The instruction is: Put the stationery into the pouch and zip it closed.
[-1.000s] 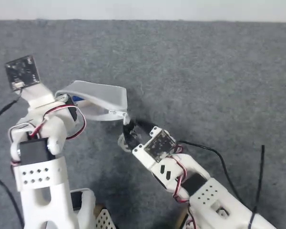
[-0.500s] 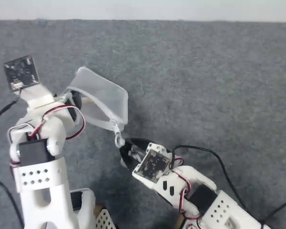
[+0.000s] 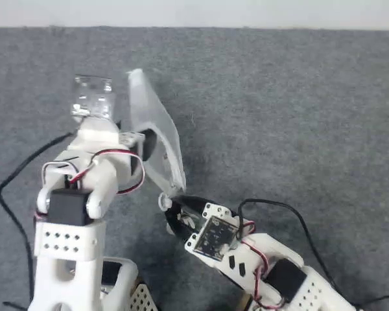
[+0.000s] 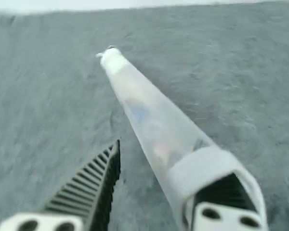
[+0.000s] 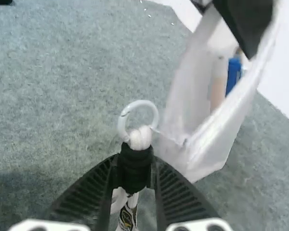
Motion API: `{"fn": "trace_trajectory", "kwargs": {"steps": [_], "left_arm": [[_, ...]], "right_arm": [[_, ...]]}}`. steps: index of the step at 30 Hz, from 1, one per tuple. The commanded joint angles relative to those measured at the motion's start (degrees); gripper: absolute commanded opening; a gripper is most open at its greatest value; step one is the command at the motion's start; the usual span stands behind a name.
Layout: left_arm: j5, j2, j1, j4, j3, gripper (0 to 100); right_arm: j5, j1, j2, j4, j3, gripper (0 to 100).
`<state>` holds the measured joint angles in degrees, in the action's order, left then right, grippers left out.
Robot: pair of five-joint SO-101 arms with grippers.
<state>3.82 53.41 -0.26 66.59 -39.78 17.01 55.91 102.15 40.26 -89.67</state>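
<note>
A translucent white pouch (image 3: 161,137) hangs in the air, turned on edge, between the two arms. Its open mouth is slipped over one finger of my left gripper (image 3: 144,141); in the left wrist view the pouch (image 4: 151,125) wraps that finger while the ribbed finger (image 4: 98,185) stands apart from it. My right gripper (image 3: 175,210) is at the pouch's lower corner, shut on the black zip pull (image 5: 134,166), with its white ring (image 5: 138,118) just beyond the fingertips. Inside the pouch (image 5: 202,130) I see a blue item (image 5: 233,74) and a pale stick beside it.
Grey felt table surface (image 3: 298,110) stretches to the right and back, ending at a pale wall strip. A black cable (image 3: 282,206) loops off the right arm, and another cable (image 3: 10,188) trails at the left arm's side.
The left arm has swung right and tipped the pouch from lying flat to standing on edge. The right gripper has drawn the zip pull toward the front edge and pulled back.
</note>
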Motion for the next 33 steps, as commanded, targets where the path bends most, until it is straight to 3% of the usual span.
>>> {"fn": "trace_trajectory", "kwargs": {"steps": [1,10,15,21,28,33], "left_arm": [[-4.8,1.9,4.6,-1.1,5.7,23],[-13.2,1.4,17.8,-5.5,5.8,23],[-18.3,1.5,21.0,-8.4,3.4,23],[-18.3,1.8,20.9,-1.1,8.1,23],[-18.1,1.9,20.9,5.2,12.5,23],[-18.3,2.0,20.8,12.0,15.1,23]], "right_arm": [[0.8,0.7,2.0,2.1,4.4,0.6],[0.8,0.3,2.0,2.1,4.4,0.6],[0.7,-2.9,2.0,1.1,4.9,0.6],[-3.7,-10.1,2.0,1.0,7.5,0.6],[-4.0,-11.6,2.0,0.8,7.7,0.6],[-4.0,-18.1,2.0,2.2,11.3,0.6]]}}
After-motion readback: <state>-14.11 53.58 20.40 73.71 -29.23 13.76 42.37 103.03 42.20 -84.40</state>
